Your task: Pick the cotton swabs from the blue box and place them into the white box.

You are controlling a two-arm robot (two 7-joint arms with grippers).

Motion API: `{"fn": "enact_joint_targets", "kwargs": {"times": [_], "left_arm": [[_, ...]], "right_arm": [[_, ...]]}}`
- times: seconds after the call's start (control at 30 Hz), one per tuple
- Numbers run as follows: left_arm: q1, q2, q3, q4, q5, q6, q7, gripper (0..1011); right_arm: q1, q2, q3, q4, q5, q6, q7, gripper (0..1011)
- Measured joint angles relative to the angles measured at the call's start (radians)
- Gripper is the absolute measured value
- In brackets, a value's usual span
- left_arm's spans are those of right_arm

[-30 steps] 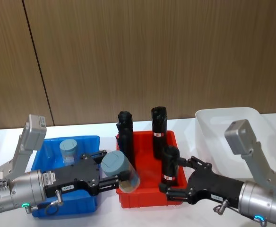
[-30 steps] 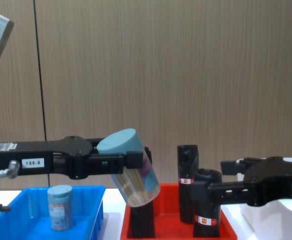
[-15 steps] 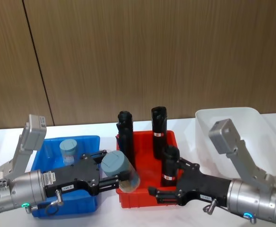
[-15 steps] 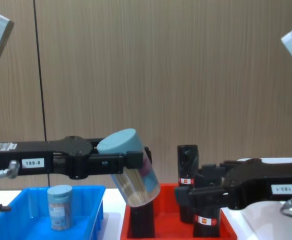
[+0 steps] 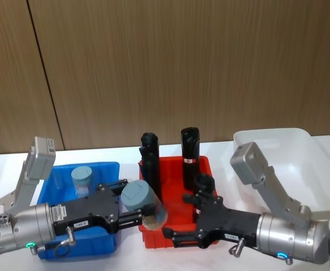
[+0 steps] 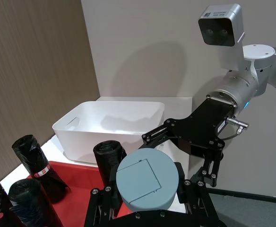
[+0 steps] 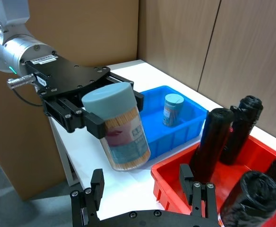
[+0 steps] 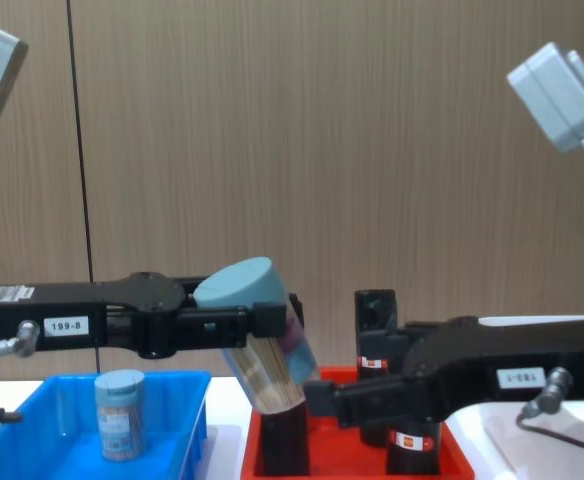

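Close to my body, left pincer [image 5: 132, 210]: clamped on the held tub [image 5: 145, 204] of cotton swabs, just under its grey-blue lid. It hangs in the air, tilted, lid up and leftward, above where the blue box [image 5: 105, 166] meets the red tray [image 5: 168, 162].
Right pincer [image 5: 175, 216]: fingers spread wide, reaching in low from the right over the red tray. The tips are just beside the tub's lower end; I cannot tell whether they touch it.
Step in hand: a handover from left to right, as I judge it.
Doing it well: centre the clear wall between my right fingers, below the left ones, and match the tilt. I should close firmly and let the left go only once the right grip is sure.
Second tub [image 5: 81, 179]: upright in the blue box, not yet taken.
Black rolls [image 5: 189, 148]: upright in the tray near my right fingers; I should steer clear of them.
White box [image 5: 272, 133]: far right on the surface [image 5: 130, 169], well apart from the tub.
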Motion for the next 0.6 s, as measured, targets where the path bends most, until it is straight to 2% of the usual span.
{"fn": "enact_joint_targets", "kwargs": {"times": [0.6], "left_arm": [[0.0, 0.0, 0.0, 0.0, 0.0, 0.0, 0.0, 660]], "right_arm": [[0.041, -0.037, -0.04, 0.023, -0.039, 0.004, 0.024, 1002]]}}
